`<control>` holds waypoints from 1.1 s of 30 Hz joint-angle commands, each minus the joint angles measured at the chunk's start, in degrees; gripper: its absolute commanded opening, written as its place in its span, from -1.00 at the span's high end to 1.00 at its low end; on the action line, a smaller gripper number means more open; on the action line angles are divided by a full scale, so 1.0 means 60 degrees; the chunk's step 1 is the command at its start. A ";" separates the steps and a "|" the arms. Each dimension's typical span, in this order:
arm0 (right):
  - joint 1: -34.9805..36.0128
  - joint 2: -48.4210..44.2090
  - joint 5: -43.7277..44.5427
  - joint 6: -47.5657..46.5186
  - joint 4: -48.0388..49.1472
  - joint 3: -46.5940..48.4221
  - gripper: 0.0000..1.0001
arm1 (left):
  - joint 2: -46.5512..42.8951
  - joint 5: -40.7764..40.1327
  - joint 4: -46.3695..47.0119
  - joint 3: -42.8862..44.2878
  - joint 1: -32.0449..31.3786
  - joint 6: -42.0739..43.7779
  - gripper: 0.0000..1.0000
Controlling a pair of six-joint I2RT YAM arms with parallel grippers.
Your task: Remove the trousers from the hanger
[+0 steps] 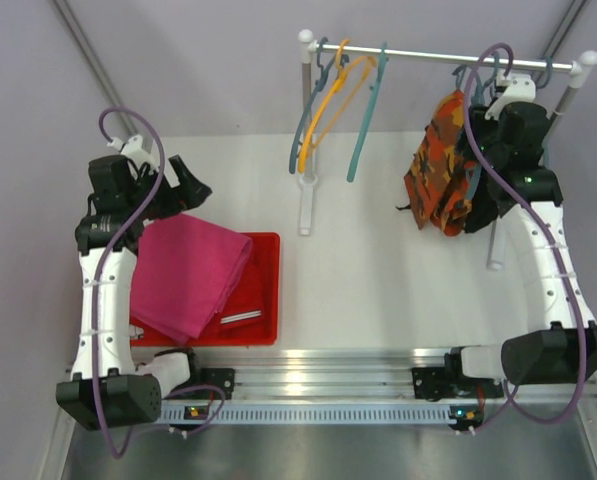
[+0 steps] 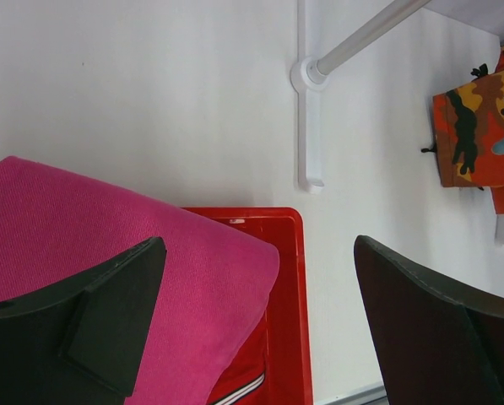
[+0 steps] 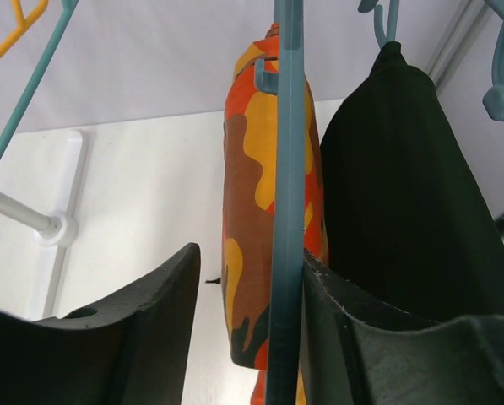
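Grey walls [image 1: 208, 60] enclose a white tabletop [image 1: 378, 270]. Beneath the wide-open, empty left tool [image 2: 260, 245], magenta trousers [image 2: 108, 219] overhang a red tray [image 2: 285, 253]. The right tool [image 3: 250, 257], half open, straddles a teal hanger [image 3: 287, 169] touching one finger; camouflage trousers [image 3: 245, 186] and black trousers [image 3: 420, 194] hang just beyond it.

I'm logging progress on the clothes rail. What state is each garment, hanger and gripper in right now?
Magenta pink cloth trousers: off the hanger, lying across the red plastic tray.
Orange camouflage trousers: hung on the metal rail.
Plain black trousers: hung beside them.
Orange plastic hanger: empty, on the rail.
Left gripper: open, holding nothing.
Right gripper: part open, teal hanger arm inside its jaws.
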 commanded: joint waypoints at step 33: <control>-0.0144 -0.0697 0.0547 -0.0752 0.0683 0.0669 1.00 | -0.0296 -0.0142 0.0443 0.0275 -0.0050 0.0126 -0.97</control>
